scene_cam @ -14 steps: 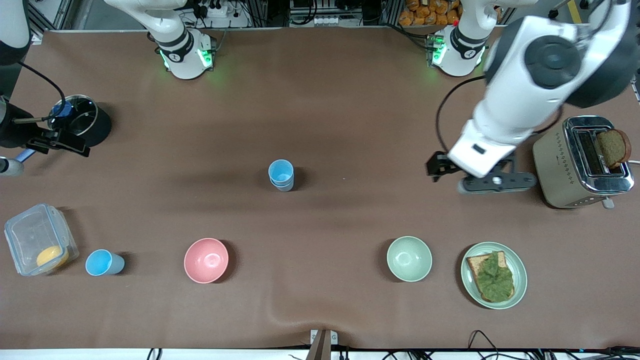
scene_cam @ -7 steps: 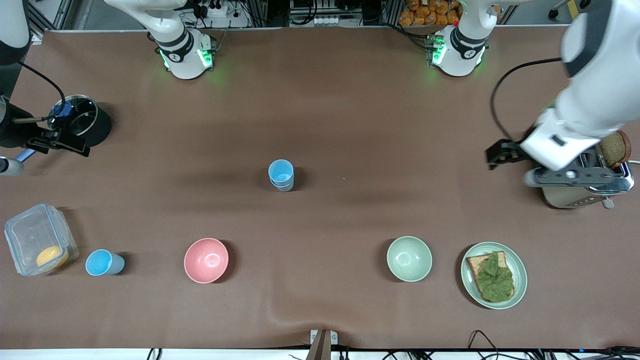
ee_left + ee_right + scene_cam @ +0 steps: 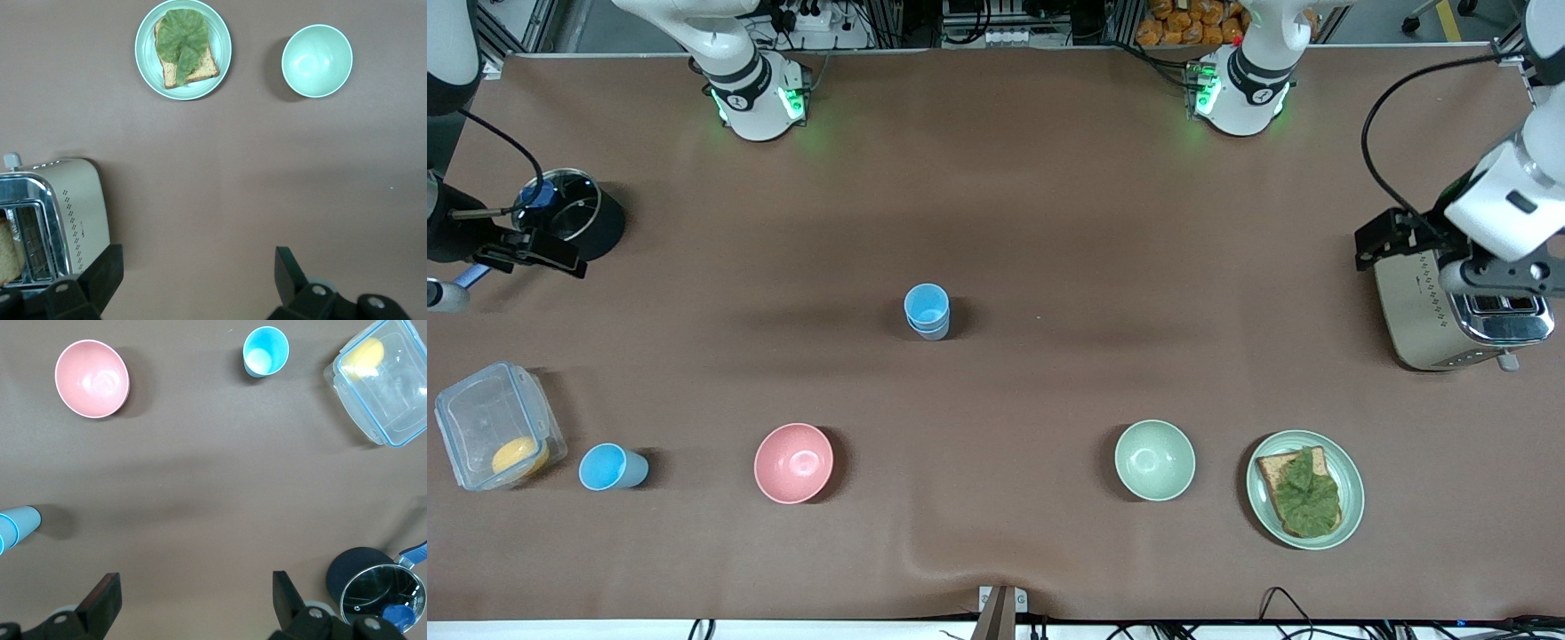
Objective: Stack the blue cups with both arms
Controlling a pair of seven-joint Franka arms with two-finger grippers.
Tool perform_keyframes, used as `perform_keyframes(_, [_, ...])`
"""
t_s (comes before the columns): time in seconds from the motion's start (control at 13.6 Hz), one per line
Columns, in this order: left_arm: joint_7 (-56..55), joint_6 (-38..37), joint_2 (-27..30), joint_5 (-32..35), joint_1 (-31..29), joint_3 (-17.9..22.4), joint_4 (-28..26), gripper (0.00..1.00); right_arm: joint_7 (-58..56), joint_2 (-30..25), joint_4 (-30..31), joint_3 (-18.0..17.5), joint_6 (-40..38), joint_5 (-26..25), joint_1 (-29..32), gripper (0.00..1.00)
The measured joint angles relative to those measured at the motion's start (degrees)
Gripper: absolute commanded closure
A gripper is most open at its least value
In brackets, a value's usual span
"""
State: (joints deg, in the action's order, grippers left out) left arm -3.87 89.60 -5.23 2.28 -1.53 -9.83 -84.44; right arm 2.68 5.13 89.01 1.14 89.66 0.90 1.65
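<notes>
**Both grippers up and empty, cups untouched**

Left gripper [image 3: 193,280] hangs over the toaster [image 3: 1458,311] at the left arm's end of the table, fingers [image 3: 288,267] spread wide, nothing between them. Under it in the left wrist view: toaster top, bare brown cloth; the plate with toast and lettuce [image 3: 183,48] and the green bowl [image 3: 317,60] lie well apart from it.

Right gripper [image 3: 193,600] is up over the right arm's end, beside the dark pot [image 3: 574,213], jaws apart, empty. Its wrist view shows the pink bowl [image 3: 92,379], the single blue cup [image 3: 265,351] and the clear lidded box [image 3: 383,383], all well clear of the fingers.

Stacked blue cups [image 3: 927,311] stand mid-table, between the two grippers and far from both. The single cup stands just beside the box, near the front edge.

Surface: brown cloth [image 3: 1049,196] with a wrinkle at the front edge. Cables and racks past the arm bases.
</notes>
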Motion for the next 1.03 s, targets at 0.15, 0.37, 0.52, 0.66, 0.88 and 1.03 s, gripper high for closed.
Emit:
perform_keyframes(0.15, [1.2, -0.4, 0.8, 0.0, 2.8, 3.5, -0.2, 0.00, 0.0, 0.0, 0.0, 0.0, 0.0, 0.0, 0.0, 0.00])
perform_keyframes(0.37, [2.3, -0.5, 0.8, 0.0, 2.7, 4.6, -0.4, 0.00, 0.0, 0.0, 0.0, 0.0, 0.0, 0.0, 0.0, 0.00])
perform_keyframes(0.52, [2.3, -0.5, 0.8, 0.0, 1.5, 4.0, -0.4, 0.00, 0.0, 0.0, 0.0, 0.0, 0.0, 0.0, 0.0, 0.00])
perform_keyframes(0.66, [2.3, -0.6, 0.8, -0.2, 0.2, 3.0, -0.4, 0.00, 0.0, 0.0, 0.0, 0.0, -0.3, 0.0, 0.0, 0.00])
perform_keyframes(0.88, [2.1, -1.7, 1.0, -2.3, -0.8, 2.6, -0.4, 0.00, 0.0, 0.0, 0.0, 0.0, -0.4, 0.0, 0.0, 0.00])
perform_keyframes(1.03, [1.0, -2.2, 1.2, -3.7, -2.0, 2.3, -0.4, 0.00, 0.0, 0.0, 0.0, 0.0, -0.4, 0.0, 0.0, 0.00])
